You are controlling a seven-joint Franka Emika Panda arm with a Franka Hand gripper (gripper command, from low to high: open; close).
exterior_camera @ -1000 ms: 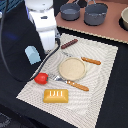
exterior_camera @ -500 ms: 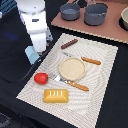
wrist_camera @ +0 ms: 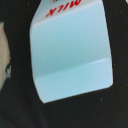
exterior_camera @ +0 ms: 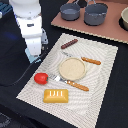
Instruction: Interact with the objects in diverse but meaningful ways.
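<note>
1. The arm hangs over the pale blue milk carton (wrist_camera: 70, 52), which lies on the dark counter (exterior_camera: 15, 107) off the mat (exterior_camera: 102, 92).
2. Fingers: out of sight, state unknown.
3. Likely step: approaching the carton; the next move calls for a centred descent.

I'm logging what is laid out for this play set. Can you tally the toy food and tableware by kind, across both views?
Tomato: 1
Bread block: 1
Sausage stick: 1
Milk carton: 1
Plate: 1
Orange-handled cutlery: 2
Grey pots: 2
Total: 9
</note>
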